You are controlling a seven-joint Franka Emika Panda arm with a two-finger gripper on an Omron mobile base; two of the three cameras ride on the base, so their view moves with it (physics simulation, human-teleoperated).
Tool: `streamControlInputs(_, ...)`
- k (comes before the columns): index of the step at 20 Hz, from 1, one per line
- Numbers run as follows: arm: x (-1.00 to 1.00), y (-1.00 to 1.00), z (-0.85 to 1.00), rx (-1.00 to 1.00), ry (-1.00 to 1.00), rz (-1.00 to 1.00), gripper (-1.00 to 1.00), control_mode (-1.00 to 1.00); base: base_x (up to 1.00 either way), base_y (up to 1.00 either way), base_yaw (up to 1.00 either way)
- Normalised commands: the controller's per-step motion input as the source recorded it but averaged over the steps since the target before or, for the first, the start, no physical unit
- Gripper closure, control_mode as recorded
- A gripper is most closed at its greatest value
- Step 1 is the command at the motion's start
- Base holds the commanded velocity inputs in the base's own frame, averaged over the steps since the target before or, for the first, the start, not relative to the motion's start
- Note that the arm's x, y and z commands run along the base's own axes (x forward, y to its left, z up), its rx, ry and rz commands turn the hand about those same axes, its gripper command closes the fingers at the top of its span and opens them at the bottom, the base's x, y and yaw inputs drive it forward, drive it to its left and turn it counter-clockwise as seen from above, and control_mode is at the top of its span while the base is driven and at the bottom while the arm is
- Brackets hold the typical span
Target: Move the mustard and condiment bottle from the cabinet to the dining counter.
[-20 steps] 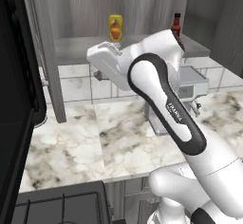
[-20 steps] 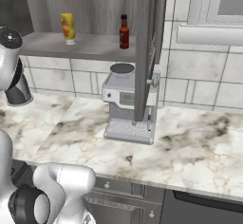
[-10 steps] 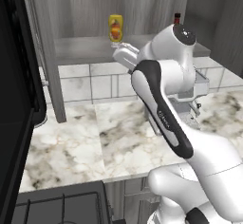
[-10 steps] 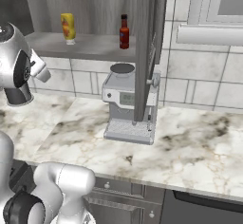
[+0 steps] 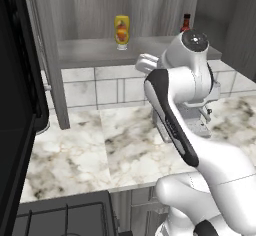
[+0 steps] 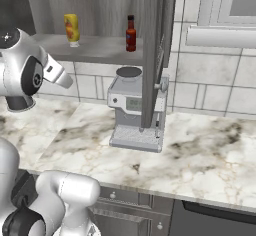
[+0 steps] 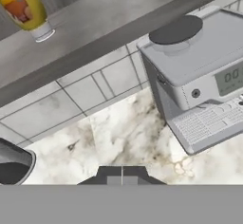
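The hand [image 7: 122, 172] is sitting closed and empty, its two dark tips pressed together at the bottom of the hand view. It is hanging in the air over the marble worktop [image 7: 128, 137], gripping nothing and touching nothing. In the left base view the hand's white end [image 5: 145, 62] is poking out to the left of the arm's big upper joint, just below the front edge of the cabinet shelf [image 5: 100, 52]. In the right base view the same white end [image 6: 60, 75] is pointing rightward, under the shelf and well left of the coffee machine [image 6: 135, 110].

Beyond the hand, the mustard [image 7: 23, 7] is standing upside down on its white cap on the grey shelf of the cabinet [image 6: 155, 40], whose door is hanging open. In the left base view the mustard [image 5: 121, 31] is standing above and left of the hand; in the right base view it [image 6: 72, 29] is standing near the left part of the shelf. The condiment bottle [image 6: 130, 33] is standing upright on the same shelf, well to the right of the mustard and close to the open door. In the left base view only its cap and neck [image 5: 185, 23] are peeking over the arm.

Below the shelf, the grey coffee machine [image 7: 199, 76] is sitting on the worktop against the tiled backsplash [image 7: 71, 99], directly beneath the condiment bottle.
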Motion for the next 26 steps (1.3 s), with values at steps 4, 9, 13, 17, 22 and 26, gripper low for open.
streamControlInputs(4, 0.02, -0.01, 0.0, -0.1, 0.0, 0.0, -1.0, -1.0, 0.0, 0.0, 0.0)
streamControlInputs(9, 0.0, -0.06, 0.0, 0.0, 0.0, 0.0, -1.0, -1.0, 0.0, 0.0, 0.0)
streamControlInputs(13, 0.0, -0.41, 0.2, -0.02, 0.0, 0.04, -1.0, -1.0, 0.0, 0.0, 0.0)
streamControlInputs(17, 0.0, -0.82, 0.12, -0.18, 0.0, 0.06, -1.0, -1.0, 0.0, 0.0, 0.0)
streamControlInputs(22, 0.0, -0.95, 0.0, -0.15, -0.01, 0.1, -1.0, -1.0, 0.0, 0.0, 0.0)
streamControlInputs(26, 0.0, -0.88, 0.0, -0.1, -0.09, 0.07, -1.0, -1.0, 0.0, 0.0, 0.0)
